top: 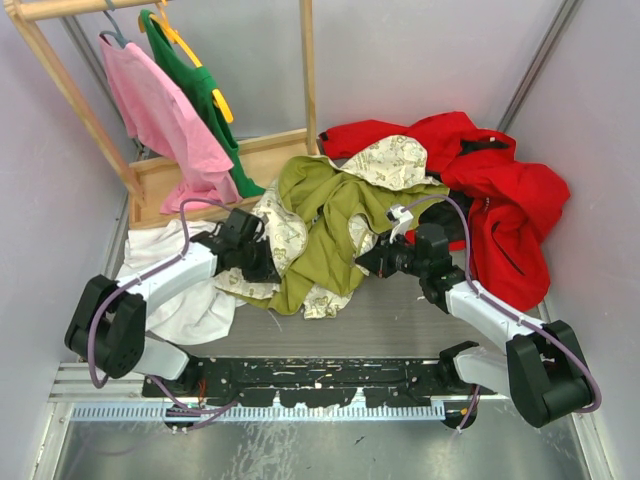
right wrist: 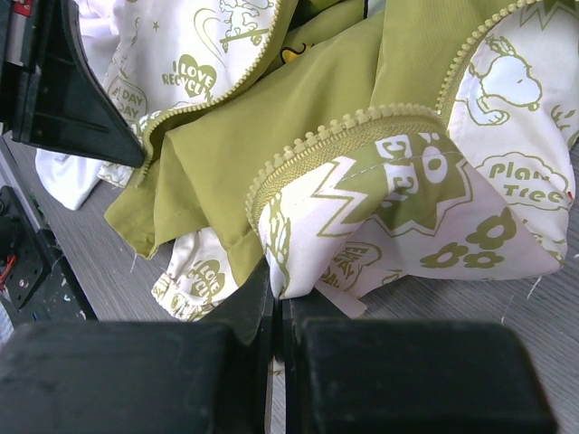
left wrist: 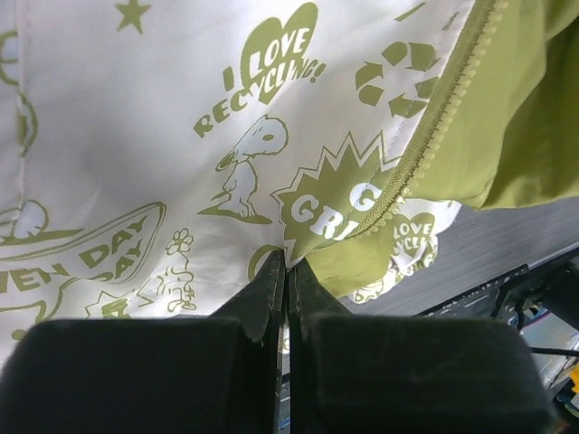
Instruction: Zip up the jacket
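Note:
The jacket [top: 325, 215] lies crumpled mid-table, olive-green outside, cream printed lining showing, its front open. My left gripper [top: 262, 262] is shut on the jacket's left edge; in the left wrist view the fingertips [left wrist: 288, 264] pinch the cream lining [left wrist: 136, 163] beside the olive zipper teeth [left wrist: 425, 145]. My right gripper [top: 368, 262] is shut on the right front edge; in the right wrist view it [right wrist: 279, 291] pinches a fold of lining just below the other zipper tape [right wrist: 335, 145]. The zipper slider is not visible.
A bright red jacket [top: 490, 190] lies at the back right, partly under the olive one. A white garment [top: 185, 290] lies at the left under my left arm. A wooden rack [top: 200, 160] holds pink and green shirts at the back left.

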You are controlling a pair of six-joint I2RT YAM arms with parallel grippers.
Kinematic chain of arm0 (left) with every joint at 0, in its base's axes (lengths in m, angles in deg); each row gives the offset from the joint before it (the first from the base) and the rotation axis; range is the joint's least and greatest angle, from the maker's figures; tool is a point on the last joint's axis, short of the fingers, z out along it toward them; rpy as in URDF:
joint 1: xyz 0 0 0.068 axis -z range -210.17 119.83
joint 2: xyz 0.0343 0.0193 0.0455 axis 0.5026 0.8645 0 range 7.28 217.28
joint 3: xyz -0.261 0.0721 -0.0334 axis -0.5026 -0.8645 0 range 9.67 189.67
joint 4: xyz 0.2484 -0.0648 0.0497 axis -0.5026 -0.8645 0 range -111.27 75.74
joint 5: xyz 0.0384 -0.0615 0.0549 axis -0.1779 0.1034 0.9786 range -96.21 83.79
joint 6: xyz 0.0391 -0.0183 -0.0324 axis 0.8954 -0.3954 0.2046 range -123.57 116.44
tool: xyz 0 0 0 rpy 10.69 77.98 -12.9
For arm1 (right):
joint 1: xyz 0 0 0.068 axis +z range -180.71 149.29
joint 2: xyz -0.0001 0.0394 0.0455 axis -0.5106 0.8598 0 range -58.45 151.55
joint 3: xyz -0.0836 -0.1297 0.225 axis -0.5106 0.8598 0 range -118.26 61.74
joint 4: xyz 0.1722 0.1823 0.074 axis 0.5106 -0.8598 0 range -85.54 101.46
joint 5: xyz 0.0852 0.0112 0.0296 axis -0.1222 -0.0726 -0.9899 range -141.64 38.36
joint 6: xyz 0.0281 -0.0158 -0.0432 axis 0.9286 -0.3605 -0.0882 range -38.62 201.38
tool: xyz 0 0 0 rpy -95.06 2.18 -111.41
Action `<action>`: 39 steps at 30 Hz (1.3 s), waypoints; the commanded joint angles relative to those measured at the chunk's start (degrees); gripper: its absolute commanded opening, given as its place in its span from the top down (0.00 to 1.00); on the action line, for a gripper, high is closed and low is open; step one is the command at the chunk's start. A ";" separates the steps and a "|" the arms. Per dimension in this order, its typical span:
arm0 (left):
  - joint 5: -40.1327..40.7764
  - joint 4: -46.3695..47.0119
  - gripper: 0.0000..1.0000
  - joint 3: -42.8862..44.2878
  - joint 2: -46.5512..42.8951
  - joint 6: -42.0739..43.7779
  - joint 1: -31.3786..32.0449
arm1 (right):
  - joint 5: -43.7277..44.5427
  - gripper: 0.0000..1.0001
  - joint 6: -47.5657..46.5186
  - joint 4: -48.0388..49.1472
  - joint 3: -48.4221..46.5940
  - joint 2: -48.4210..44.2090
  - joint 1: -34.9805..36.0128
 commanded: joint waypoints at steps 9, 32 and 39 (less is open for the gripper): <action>-6.75 12.87 1.00 -2.50 -12.07 0.75 -0.28 | -2.74 0.93 -1.13 3.07 -2.93 -0.70 0.54; -17.79 73.88 1.00 -16.45 -14.33 4.05 -0.30 | -13.79 0.94 -10.97 1.03 -15.57 3.81 6.04; -23.36 91.42 1.00 -20.57 -10.98 8.20 -0.30 | -19.35 0.98 -14.64 0.96 -17.54 4.72 8.07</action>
